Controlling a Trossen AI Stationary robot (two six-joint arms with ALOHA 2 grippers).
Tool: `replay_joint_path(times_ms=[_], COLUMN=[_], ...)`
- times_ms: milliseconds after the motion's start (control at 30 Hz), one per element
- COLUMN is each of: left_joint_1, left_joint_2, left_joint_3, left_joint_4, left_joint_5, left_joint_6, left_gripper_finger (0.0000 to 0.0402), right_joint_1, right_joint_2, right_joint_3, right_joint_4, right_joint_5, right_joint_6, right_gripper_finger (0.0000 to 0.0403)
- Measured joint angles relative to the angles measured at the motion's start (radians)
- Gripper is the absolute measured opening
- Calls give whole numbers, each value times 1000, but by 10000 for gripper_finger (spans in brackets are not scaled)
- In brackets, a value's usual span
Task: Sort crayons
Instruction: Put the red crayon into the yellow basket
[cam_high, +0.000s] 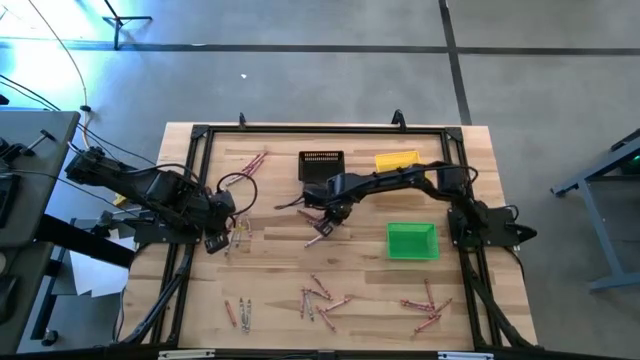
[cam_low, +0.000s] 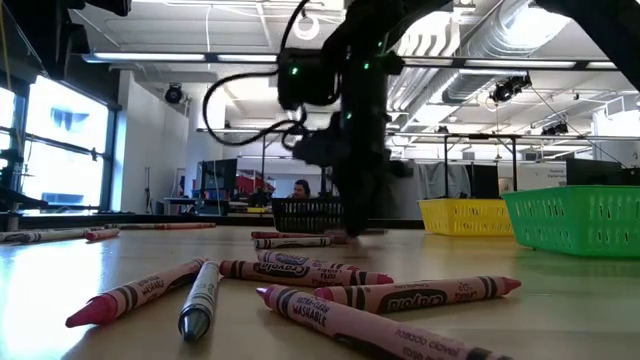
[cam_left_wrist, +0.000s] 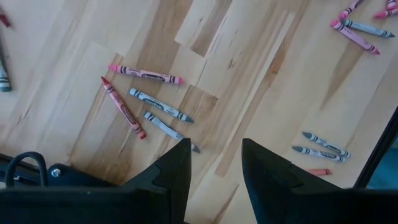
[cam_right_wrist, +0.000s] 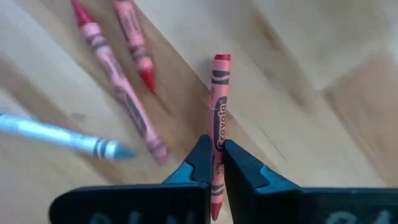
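**Right arm pinches a red crayon at mid-table; bin drop comes next**

On the left, the left gripper (cam_high: 216, 241) hovers over the pale wooden table (cam_high: 270, 300), its two dark fingers (cam_left_wrist: 174, 171) standing apart around nothing. Below it lies a small cluster of thin paper-wrapped crayons (cam_left_wrist: 146, 99), pink, red and grey, untouched.

Toward the middle, the right arm reaches far across from its base on the right, elbow raised, wrist bent steeply down. The right gripper (cam_high: 325, 224) sits at the table surface just in front of the black mesh bin (cam_high: 321, 165). Its jaws are closed on a red wax crayon (cam_right_wrist: 217, 118), clamped near the middle with both ends projecting past the fingers.

The step in hand looks like the pickup. Next, a lift clear of the neighbouring loose crayons, then a carry rightward to the yellow mesh bin (cam_high: 397, 161) or the green mesh bin (cam_high: 412, 241); which bin takes red cannot be told.
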Motion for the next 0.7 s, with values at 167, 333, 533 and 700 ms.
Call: replay_joint_path(times_ms=[167,333,533,700], left_joint_1=[0,0,1,1], left_joint_2=[0,0,0,0], left_joint_3=[0,0,0,0], left_joint_4=[0,0,1,1], left_joint_5=[-21,-55,-72,-97], left_joint_6=[0,0,-39,-52], left_gripper_finger=[126,126,126,126], right_joint_1=[-24,-59,-170,-299], right_joint_2=[-111,-254,-364,-371], right_joint_3=[5,7,7,7], right_joint_4=[-154,-304,-471,-507], right_joint_5=[46,123,283,282], right_joint_6=[-6,-32,-51,-168], right_gripper_finger=[6,7,9,9])
